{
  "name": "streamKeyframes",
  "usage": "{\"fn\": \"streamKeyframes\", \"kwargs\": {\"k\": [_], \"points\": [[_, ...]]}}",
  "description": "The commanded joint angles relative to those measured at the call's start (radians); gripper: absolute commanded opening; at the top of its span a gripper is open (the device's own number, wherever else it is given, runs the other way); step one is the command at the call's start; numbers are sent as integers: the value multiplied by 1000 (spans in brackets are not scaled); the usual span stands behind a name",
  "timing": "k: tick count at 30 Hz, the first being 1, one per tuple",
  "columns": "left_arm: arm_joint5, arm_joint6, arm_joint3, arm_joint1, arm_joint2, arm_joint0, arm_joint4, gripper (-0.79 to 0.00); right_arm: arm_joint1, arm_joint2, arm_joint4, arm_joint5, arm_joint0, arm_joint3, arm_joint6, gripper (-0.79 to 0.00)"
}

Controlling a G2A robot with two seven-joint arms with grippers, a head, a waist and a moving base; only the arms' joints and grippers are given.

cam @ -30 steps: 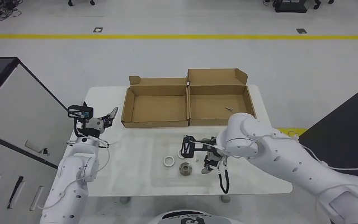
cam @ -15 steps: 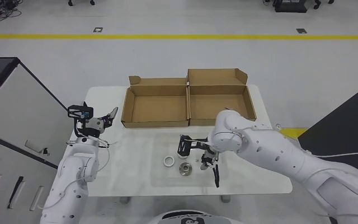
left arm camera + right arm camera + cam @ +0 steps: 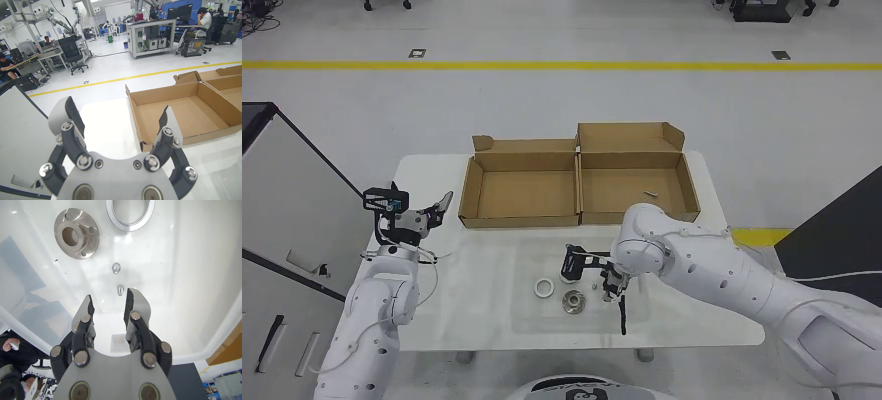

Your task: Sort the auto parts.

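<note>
- The white tabletop [image 3: 492, 300] carries the lot, and the right end effector [image 3: 110, 296] hangs low over it, fingers pointing down at the glossy surface.
- One cardboard box [image 3: 189, 113] sits open just ahead of the left end effector [image 3: 119, 108], off to one finger's side. The second cardboard box [image 3: 627, 190] butts against it on the far side, with a small dark part [image 3: 650, 194] lying on its floor.
- Left end effector: fingers spread wide, holding nothing, well apart from the loose parts.
- Right end effector: released too, pads apart, gripping nothing.
- The steel flange [image 3: 76, 238] lies flat well ahead of the right fingertips, hub up, off to one side.
- The plain metal ring [image 3: 130, 213] lies even farther out, near the flange but not touching it.
- The far bolt [image 3: 116, 268] lies between the flange and the fingertips.
- And the near bolt [image 3: 120, 289] is right there at one fingertip, just beside it, on the gap side.
</note>
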Motion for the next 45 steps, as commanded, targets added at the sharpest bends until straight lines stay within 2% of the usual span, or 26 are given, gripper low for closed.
{"fn": "streamKeyframes", "kwargs": {"k": [1,18,26,30,31,32,40,45], "points": [[0,0,0,0,0,0,0,0,-2,-1,-4,3,-1,7,-2,-422],[0,0,0,0,0,0,0,0,-22,-10,-35,6,-5,55,-7,-471],[0,0,0,0,0,0,0,0,-33,-13,-30,0,-3,80,-1,-533],[0,0,0,0,0,0,0,0,-39,-14,-25,0,-2,96,0,-619],[0,0,0,0,0,0,0,0,-40,-14,-24,0,-2,99,0,-665],[0,0,0,0,0,0,0,0,-41,-15,-24,0,-1,101,1,-785],[0,0,0,0,0,0,0,0,-44,-4,-16,9,2,89,20,-785],[0,0,0,0,0,0,0,0,-24,15,-5,41,12,19,28,-785]]}}
